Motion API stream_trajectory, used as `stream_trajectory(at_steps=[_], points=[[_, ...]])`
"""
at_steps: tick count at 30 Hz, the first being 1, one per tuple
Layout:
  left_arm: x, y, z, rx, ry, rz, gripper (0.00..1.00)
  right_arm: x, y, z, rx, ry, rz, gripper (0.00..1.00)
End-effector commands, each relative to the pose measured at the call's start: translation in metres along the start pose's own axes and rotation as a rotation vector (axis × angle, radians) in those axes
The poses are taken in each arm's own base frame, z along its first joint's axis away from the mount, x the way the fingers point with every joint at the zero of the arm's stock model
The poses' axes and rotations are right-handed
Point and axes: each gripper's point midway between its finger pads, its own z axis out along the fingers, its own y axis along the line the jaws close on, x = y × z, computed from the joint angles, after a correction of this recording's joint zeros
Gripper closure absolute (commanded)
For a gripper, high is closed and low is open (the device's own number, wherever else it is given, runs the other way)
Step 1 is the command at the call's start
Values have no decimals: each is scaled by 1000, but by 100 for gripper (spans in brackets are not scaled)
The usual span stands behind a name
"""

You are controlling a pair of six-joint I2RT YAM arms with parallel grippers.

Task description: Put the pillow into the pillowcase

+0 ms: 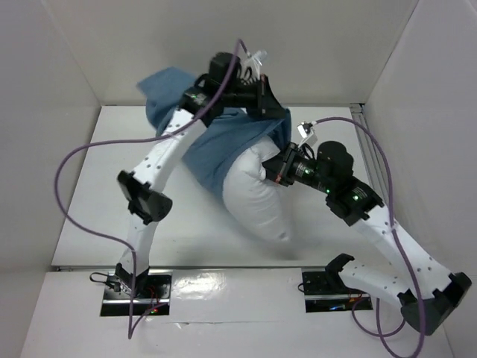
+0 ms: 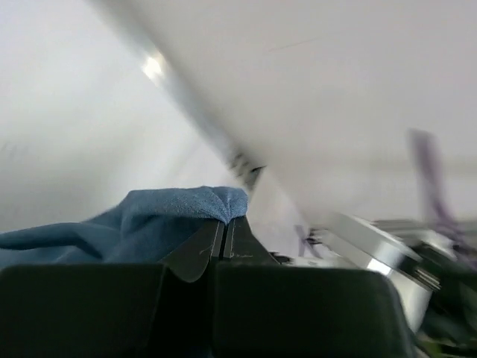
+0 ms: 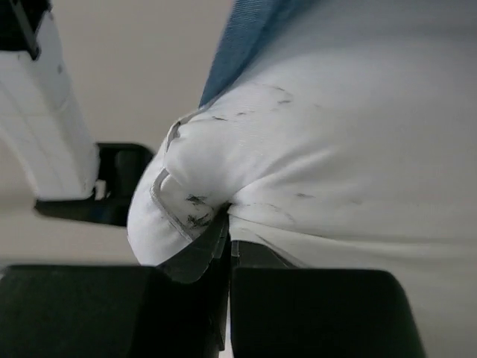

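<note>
Blue pillowcase (image 1: 212, 155) is pinched by left fingers (image 2: 201, 252); white pillow (image 1: 257, 205) by right fingers (image 3: 195, 257) | opening should be kept taut, lifted

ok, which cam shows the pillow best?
Top external: about half of the pillow shows, with the rest covered by the pillowcase. Right wrist gives just a close-up of a fold pinched in the right tool. Left wrist shows none of it, only pillowcase cloth.
</note>
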Motion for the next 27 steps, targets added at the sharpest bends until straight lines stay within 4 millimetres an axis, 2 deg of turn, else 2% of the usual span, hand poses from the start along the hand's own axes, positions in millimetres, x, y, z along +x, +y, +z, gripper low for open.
stream_trajectory(at_steps=[1, 2, 3, 4, 5, 6, 8, 9, 11, 13, 14, 15, 16, 17, 18, 19, 20, 21, 22, 23, 24, 25, 27], points=[[-6, 54, 32, -51, -32, -5, 100, 4, -54, 20, 125, 17, 99, 100], [3, 68, 37, -78, -12, -14, 100, 1, -74, 20, 155, -1, 124, 100], [5, 72, 34, -100, -8, 15, 100, -23, -96, 16, 187, -75, 142, 100], [-1, 65, 23, -119, -36, 42, 100, -31, -110, 13, 202, -104, 167, 100], [9, 64, 23, -123, -15, 46, 100, -36, -129, 14, 222, -114, 176, 100], [8, 60, 18, -121, -16, 73, 100, -44, -153, 8, 252, -131, 211, 100], [8, 55, 11, -129, -24, 75, 100, -45, -180, 9, 309, -98, 222, 100], [11, 39, 8, -103, -19, 87, 100, -49, -200, 12, 371, -89, 210, 100], [23, 26, 15, -71, 8, 93, 100, -42, -221, 10, 442, -56, 222, 100], [39, 29, 30, -57, 54, 79, 100, -47, -237, 3, 516, -78, 215, 100], [49, 27, 35, -25, 90, 85, 73, -45, -247, -2, 551, -85, 232, 100], [59, 25, 42, -6, 119, 80, 51, -49, -252, -13, 590, -120, 219, 100], [71, 34, 42, -21, 167, 79, 34, -58, -259, -26, 616, -154, 228, 100], [79, 37, 44, -36, 194, 83, 24, -55, -266, -37, 652, -157, 250, 90], [86, 38, 42, -59, 214, 93, 14, -63, -263, -50, 663, -201, 237, 53], [87, 43, 36, -92, 224, 144, 13, -72, -269, -67, 691, -245, 235, 38], [85, 44, 18, -193, 210, 172, 13, -72, -270, -78, 712, -258, 243, 27], [100, 58, 10, -271, 244, 179, 15, -76, -265, -88, 716, -280, 204, 20], [85, 57, -19, -375, 179, 254, 26, -81, -261, -96, 720, -291, 193, 14], [107, 73, -15, -397, 241, 240, 34, -82, -258, -98, 726, -280, 183, 12], [90, 70, -44, -498, 152, 280, 38, -83, -254, -99, 729, -272, 167, 10], [111, 94, -54, -568, 199, 285, 38, -86, -243, -97, 717, -260, 116, 8], [110, 115, -76, -711, 159, 307, 20, -80, -238, -87, 701, -218, 98, 5]])
